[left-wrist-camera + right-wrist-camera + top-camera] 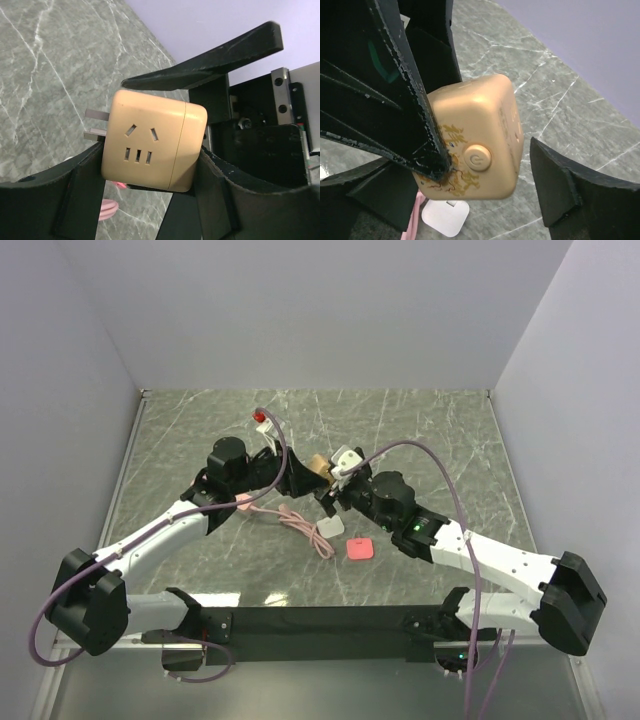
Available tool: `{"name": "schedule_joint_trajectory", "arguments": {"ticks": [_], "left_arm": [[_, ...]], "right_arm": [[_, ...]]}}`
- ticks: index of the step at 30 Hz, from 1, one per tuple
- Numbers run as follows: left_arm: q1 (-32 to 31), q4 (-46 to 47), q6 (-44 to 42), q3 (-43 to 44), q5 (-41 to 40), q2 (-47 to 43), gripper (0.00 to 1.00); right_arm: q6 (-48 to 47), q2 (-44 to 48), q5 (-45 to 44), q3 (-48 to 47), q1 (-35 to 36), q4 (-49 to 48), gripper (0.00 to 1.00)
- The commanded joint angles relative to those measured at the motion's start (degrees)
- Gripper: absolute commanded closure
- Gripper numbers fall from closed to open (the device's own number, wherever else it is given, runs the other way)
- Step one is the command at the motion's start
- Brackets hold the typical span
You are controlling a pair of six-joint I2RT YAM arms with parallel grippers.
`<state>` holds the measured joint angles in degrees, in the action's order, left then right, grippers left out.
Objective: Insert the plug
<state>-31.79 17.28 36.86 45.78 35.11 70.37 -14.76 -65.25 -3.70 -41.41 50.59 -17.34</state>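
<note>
Tan and boxy, the cube [150,127] sits squeezed tight in the left tool [149,152], up off the bench [440,440] near its middle. Its little holes [140,145] face out and its metal pins [95,125] poke to one side. I think it is held this way to leave the holes free. The right tool [465,165] is spread wide around the same cube, and one finger [575,190] stands apart from it. The plug [360,549], pale pink, lies on the bench at the end of its pink cord, beside the left arm. No tool has it. The right tool will probably take the cube from the left one next.
</note>
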Motion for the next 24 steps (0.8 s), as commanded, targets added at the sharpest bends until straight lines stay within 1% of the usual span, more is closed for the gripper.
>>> {"name": "schedule_joint_trajectory", "arguments": {"ticks": [1, 3, 6, 10, 12, 14, 16, 18, 19, 21, 24], "left_arm": [[-0.20, 2.85, -0.65, 1.42, 3.03, 0.21, 0.99], [-0.20, 2.32, -1.26, 1.68, 2.86, 0.21, 0.99], [-0.20, 1.18, -1.97, 2.12, 2.59, 0.82, 0.99], [-0.20, 1.53, -1.71, 2.30, 2.85, 1.79, 0.99], [-0.11, 1.79, -1.71, 2.21, 2.94, 1.88, 0.99], [-0.20, 1.97, -1.53, 2.21, 3.03, 1.62, 0.99], [-0.20, 2.15, -1.35, 2.12, 3.03, 1.44, 0.99], [-0.20, 2.15, -1.44, 2.03, 3.03, 1.00, 0.99], [-0.20, 2.15, -1.44, 2.03, 3.03, 0.91, 0.99], [-0.20, 2.23, -1.27, 1.86, 3.30, 0.47, 0.99], [-0.20, 2.67, -1.00, 1.51, 3.73, 0.03, 0.99]], "right_arm": [[-1.85, -0.40, -1.74, -2.89, 1.18, -4.18, 0.12], [-2.55, -0.23, -2.36, -2.45, 1.71, -4.89, 0.14], [-2.90, 0.92, -2.71, -1.84, 2.23, -5.77, 0.13], [-3.78, 3.11, -3.85, -0.96, 2.94, -6.92, 0.13], [-3.87, 3.64, -3.77, -0.95, 3.03, -6.56, 0.15], [-3.69, 3.82, -3.24, -1.22, 3.11, -5.60, 0.19], [-3.52, 3.47, -2.89, -1.57, 3.20, -4.46, 0.26], [-3.43, 2.94, -2.62, -1.92, 3.29, -3.67, 0.30], [-3.43, 2.50, -2.88, -2.01, 3.29, -3.58, 0.34], [-3.60, 2.06, -3.32, -2.27, 3.46, -3.23, 0.37], [-3.69, 1.27, -2.98, -2.80, 3.46, -2.79, 0.44]]}}
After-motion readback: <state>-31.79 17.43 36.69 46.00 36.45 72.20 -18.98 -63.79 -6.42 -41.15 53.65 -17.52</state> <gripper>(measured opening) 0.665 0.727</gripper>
